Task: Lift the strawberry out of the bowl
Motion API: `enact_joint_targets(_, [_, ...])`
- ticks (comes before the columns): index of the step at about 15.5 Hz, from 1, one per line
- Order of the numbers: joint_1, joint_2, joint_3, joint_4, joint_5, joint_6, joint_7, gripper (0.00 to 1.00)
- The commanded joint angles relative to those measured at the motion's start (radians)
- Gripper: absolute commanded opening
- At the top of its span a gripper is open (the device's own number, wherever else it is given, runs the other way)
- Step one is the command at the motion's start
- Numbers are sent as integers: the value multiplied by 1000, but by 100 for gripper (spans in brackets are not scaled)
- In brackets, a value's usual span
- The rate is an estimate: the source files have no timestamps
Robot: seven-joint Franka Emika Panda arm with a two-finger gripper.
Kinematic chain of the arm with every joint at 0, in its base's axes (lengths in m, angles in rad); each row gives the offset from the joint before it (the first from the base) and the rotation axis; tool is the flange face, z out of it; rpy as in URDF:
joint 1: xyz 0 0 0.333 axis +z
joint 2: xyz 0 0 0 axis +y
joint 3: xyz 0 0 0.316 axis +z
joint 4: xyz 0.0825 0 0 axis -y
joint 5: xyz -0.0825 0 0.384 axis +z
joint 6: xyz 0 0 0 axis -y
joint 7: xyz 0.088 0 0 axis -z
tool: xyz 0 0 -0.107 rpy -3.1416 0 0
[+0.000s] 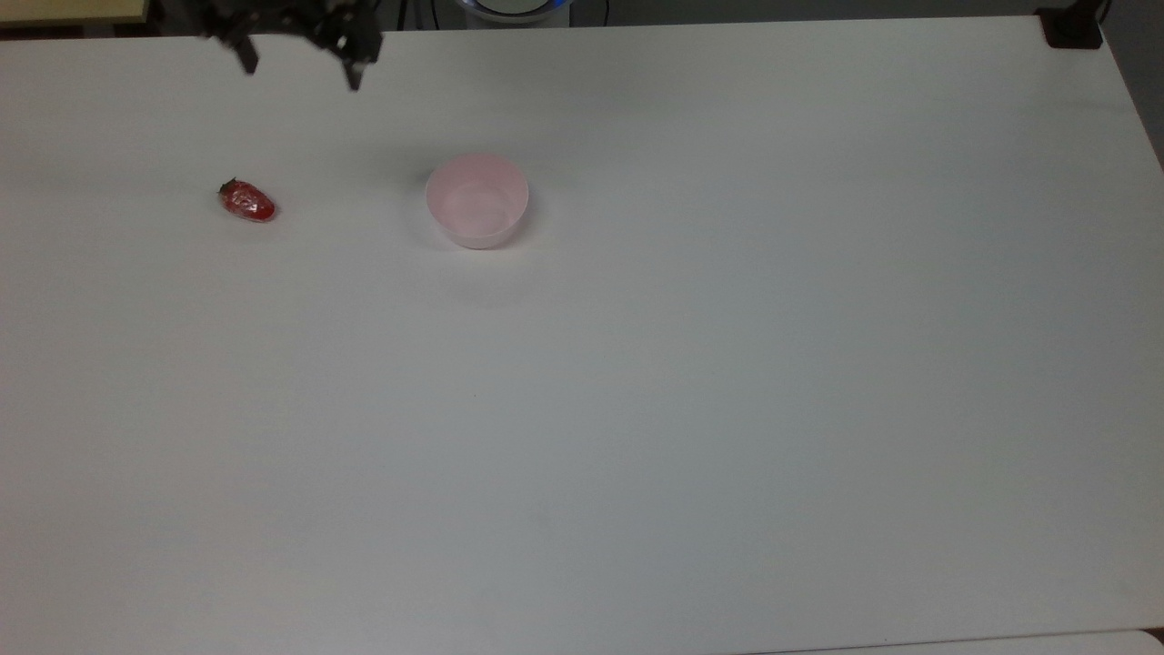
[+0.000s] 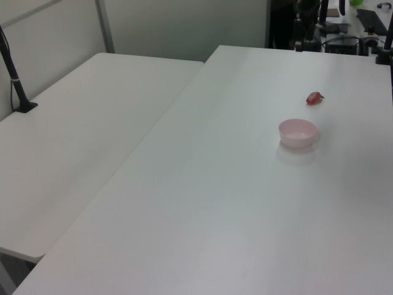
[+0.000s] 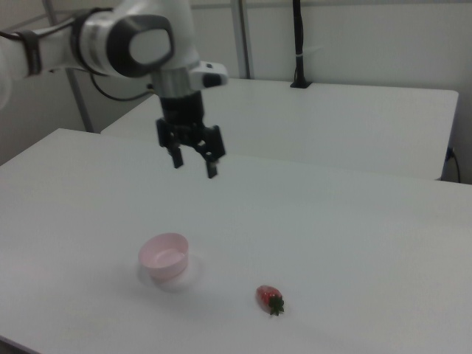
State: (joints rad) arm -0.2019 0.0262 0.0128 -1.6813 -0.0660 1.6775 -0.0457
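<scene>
The strawberry (image 1: 247,201) lies on its side on the white desk (image 1: 637,409), not in the bowl (image 1: 476,200). It is a small glossy red oval with a dark green leafy cap; in the right view (image 3: 270,299) the cap points toward the camera. It sits well apart from the pale pink bowl, to the top view's left of it, and the bowl's smooth inside holds nothing. The gripper (image 3: 193,166) hangs high above the desk, clear of both things, its black jaws spread wide and holding nothing. In the top view it (image 1: 298,65) sits at the upper edge.
</scene>
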Motion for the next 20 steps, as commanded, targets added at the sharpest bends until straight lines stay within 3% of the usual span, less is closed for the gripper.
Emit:
enact_joint_targets(1, [157, -74, -100, -24, 14, -61, 102, 100])
enact_joint_targets(3, [247, -103, -177, -24, 15, -59, 93, 100])
enact_joint_targets(4, [265, -109, -185, -24, 15, -59, 78, 100])
enact_joint_targets(8, [260, -98, -185, -21, 20, -45, -104, 100])
enact_joint_targets(11, [259, -97, -183, -21, 28, -41, -102, 100])
enact_joint_targets(15, [240, -92, -183, -23, 143, 66, -71, 100])
enact_joint_targets(20, [242, -85, -182, -26, 143, 87, -57, 100])
